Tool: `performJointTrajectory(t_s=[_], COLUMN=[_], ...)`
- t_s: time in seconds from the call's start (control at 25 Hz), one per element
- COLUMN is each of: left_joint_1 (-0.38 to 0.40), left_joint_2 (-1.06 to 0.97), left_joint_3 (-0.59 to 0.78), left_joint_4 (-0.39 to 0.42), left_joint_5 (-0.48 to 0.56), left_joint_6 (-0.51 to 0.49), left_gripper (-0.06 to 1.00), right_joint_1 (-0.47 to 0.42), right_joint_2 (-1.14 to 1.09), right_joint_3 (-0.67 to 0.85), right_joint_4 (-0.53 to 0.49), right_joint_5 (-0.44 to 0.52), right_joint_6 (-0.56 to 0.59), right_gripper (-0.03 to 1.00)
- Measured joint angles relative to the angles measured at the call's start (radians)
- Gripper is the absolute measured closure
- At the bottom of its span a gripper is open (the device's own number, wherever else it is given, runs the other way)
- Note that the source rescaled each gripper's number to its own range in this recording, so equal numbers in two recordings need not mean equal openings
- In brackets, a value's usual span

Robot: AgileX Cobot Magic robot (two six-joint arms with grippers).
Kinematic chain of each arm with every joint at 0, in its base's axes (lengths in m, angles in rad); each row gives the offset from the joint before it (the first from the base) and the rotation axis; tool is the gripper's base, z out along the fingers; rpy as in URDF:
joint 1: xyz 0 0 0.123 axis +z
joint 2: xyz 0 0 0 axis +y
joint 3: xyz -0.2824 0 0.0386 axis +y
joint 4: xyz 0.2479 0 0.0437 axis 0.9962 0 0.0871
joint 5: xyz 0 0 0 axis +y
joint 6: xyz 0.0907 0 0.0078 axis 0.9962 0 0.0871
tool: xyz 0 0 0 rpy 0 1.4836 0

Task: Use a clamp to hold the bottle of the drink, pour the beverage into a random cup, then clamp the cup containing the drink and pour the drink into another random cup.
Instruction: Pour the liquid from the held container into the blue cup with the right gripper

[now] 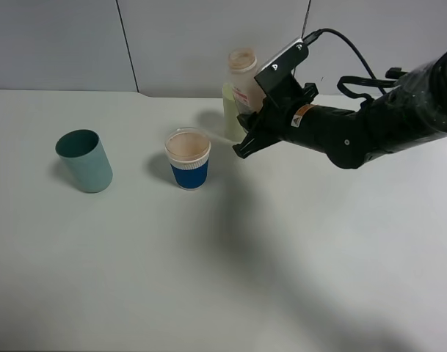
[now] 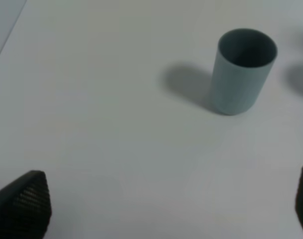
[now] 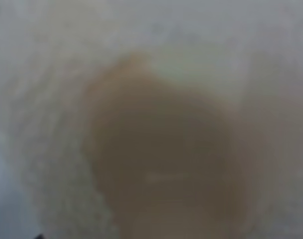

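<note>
The bottle [image 1: 242,72] is upright above the back of the table, its lower part hidden by my right gripper [image 1: 254,110], which is shut on it. A close tan blur, the drink [image 3: 161,164] in the bottle, fills the right wrist view. Just behind the gripper stands the pale green tumbler [image 1: 230,110], half hidden. The blue-banded white cup [image 1: 188,170] stands to the left of the gripper, its inside tan [image 1: 187,146]. My left gripper [image 2: 161,214] is open over bare table, with only its dark fingertips [image 2: 22,209] showing.
A dark teal cup [image 1: 84,161] [image 2: 243,69] stands upright at the left, ahead of the left gripper. The black right arm [image 1: 377,121] reaches in from the right edge. The table's back edge and the wall lie close behind the bottle.
</note>
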Motion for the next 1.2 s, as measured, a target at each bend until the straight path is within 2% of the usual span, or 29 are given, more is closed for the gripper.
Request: performJointTrajectory(t_s=[0.36,0.64,1.04,1.2], left_joint_1=[0.0,0.0,0.0,0.0], left_joint_2=[0.0,0.0,0.0,0.0], left_joint_3=[0.0,0.0,0.0,0.0], left_joint_4=[0.0,0.0,0.0,0.0], left_joint_5=[0.0,0.0,0.0,0.0], left_joint_6=[0.001,0.001,0.001,0.001], left_gripper=[-0.06,-0.06,-0.06,-0.06], right_joint_1=[0.0,0.0,0.0,0.0], right_joint_2=[0.072,0.095,0.15,0.15], right_joint_3=[-0.118,-0.211,-0.254,-0.254], right_joint_4=[-0.117,-0.175,-0.225,-0.252], right_joint_5=[0.105,0.148,0.173,0.134], right_joint_6=[-0.001,-0.001,0.0,0.029], right_gripper=[0.96,0.96,0.96,0.96])
